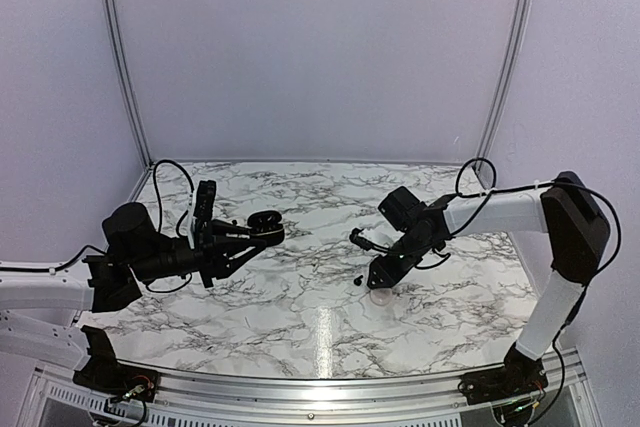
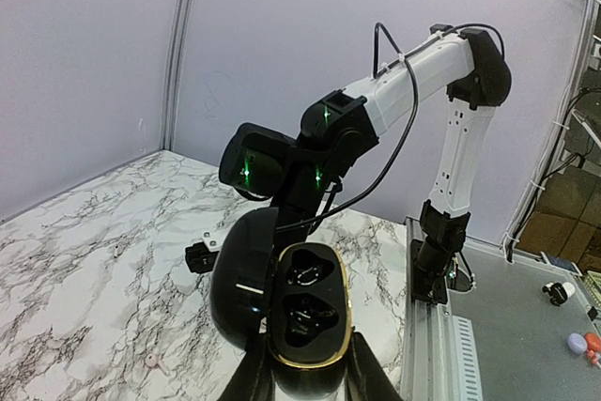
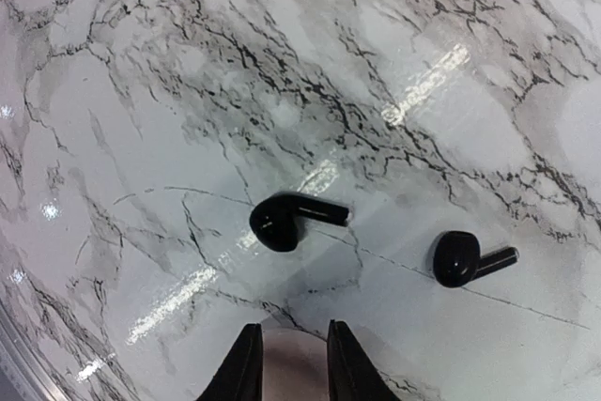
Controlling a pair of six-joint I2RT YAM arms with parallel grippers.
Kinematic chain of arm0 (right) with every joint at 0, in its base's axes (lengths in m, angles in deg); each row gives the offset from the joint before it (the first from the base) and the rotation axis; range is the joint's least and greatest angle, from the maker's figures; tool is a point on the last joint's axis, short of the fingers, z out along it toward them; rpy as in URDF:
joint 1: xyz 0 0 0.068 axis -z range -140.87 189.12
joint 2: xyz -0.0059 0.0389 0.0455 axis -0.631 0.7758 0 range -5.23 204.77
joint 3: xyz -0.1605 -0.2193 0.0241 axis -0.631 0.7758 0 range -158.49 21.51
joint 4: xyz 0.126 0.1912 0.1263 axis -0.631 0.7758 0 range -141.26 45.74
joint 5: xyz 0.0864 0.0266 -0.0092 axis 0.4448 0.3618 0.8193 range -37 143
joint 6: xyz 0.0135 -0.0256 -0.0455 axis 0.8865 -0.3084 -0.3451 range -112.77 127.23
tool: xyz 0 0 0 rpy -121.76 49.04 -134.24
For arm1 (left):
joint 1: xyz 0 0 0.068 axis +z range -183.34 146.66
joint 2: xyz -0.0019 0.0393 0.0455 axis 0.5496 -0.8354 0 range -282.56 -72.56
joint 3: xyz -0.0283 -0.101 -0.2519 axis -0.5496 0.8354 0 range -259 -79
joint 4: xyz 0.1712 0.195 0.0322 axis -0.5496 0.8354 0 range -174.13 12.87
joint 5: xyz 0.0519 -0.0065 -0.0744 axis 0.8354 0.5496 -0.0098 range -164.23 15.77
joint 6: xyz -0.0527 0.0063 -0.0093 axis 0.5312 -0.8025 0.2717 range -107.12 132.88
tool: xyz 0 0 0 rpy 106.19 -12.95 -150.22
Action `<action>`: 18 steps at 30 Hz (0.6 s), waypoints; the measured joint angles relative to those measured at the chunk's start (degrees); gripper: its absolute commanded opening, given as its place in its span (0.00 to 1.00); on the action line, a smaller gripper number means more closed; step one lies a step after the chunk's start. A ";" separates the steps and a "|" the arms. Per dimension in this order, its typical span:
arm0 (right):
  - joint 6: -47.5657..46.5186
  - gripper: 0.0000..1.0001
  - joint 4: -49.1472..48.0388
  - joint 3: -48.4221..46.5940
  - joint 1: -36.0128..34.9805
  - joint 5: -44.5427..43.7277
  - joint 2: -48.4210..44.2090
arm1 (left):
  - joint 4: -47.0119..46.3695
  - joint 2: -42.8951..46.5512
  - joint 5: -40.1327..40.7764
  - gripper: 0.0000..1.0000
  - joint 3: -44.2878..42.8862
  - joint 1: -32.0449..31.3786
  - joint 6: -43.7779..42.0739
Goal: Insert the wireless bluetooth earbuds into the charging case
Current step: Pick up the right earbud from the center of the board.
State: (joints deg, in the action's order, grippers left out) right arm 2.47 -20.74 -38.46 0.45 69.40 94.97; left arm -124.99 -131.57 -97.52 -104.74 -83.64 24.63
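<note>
From above, the right gripper (image 1: 384,285) is reaching down to the marble table (image 1: 300,337), its tip over a pale rounded thing (image 1: 382,298). Black earbuds (image 1: 358,280) are lying just left of the right gripper, showing only as specks. Well to its left, the left gripper (image 1: 262,230) is holding the black charging case (image 1: 266,218) in the air.

On the left wrist camera, the left fingers (image 2: 250,380) are pinching the case by its sides. Its lid (image 2: 241,284) is standing open beside two dark wells.

On the right wrist camera, the first bud (image 3: 282,223) is lying just beyond the right gripper's tips, the second bud (image 3: 460,258) beyond and to the right. The right fingers (image 3: 246,368) are standing close together, flanking the pale thing; whether they are squeezing it I cannot tell.
</note>
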 measured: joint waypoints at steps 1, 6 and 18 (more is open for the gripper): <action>-0.02 0.31 0.46 0.07 -0.02 -0.39 -0.55 | 0.00 -0.17 0.00 0.00 0.00 0.00 0.00; -1.27 0.47 0.66 -1.01 -0.90 -2.62 -2.05 | 0.00 -1.27 -0.09 0.00 -0.02 0.00 0.00; -6.84 0.58 1.05 -7.10 -4.68 -11.74 2.58 | 0.00 -1.38 -0.09 0.00 -0.02 0.00 0.02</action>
State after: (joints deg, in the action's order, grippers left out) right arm -4.37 -19.69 -45.56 -4.23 57.66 97.55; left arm -124.99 -132.94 -97.61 -104.76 -83.64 24.65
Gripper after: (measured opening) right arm 0.577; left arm 0.240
